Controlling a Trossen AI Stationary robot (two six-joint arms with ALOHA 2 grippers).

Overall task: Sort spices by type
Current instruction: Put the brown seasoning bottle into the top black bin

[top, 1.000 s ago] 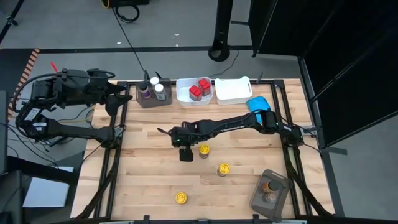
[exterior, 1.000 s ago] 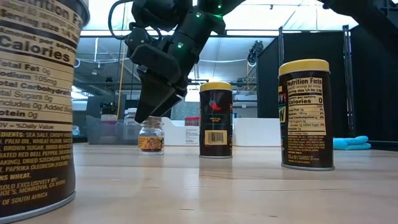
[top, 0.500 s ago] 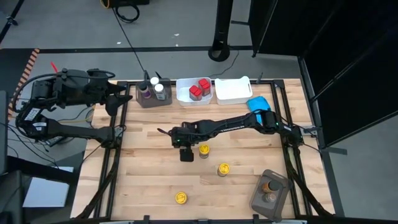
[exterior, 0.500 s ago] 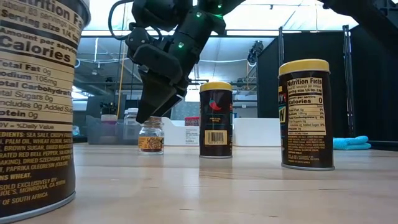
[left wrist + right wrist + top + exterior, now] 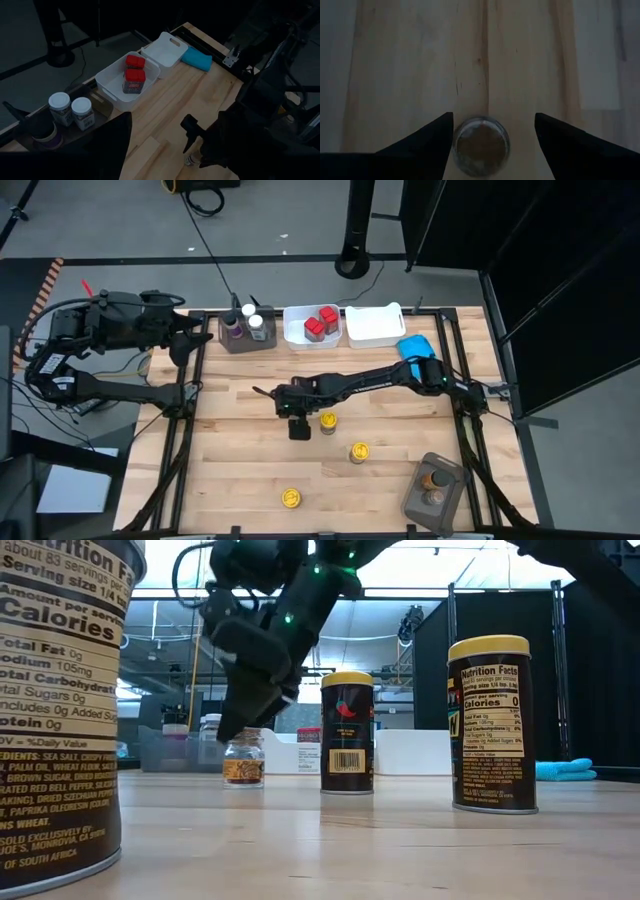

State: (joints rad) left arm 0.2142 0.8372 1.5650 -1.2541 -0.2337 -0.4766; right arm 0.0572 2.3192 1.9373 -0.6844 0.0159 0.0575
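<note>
Four cameras on one wooden table (image 5: 230,465).
Overhead looks down; low looks level across; right wrist looks closely downward, left wrist slantwise across, sharing the tabletop.

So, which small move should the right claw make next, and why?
Probably lower straight down. The right claw is open above the small clear glass jar, which stands on the wooden table between its fingers, not gripped yet.

Small clear glass jar (image 5: 481,146) near right wrist frame's bottom edge; hidden under the right gripper (image 5: 299,427) in high view. Large near can with nutrition label (image 5: 60,710) cropped at the low view's top and left. Grey translucent bin's (image 5: 433,489) jar labels too small to read.
</note>
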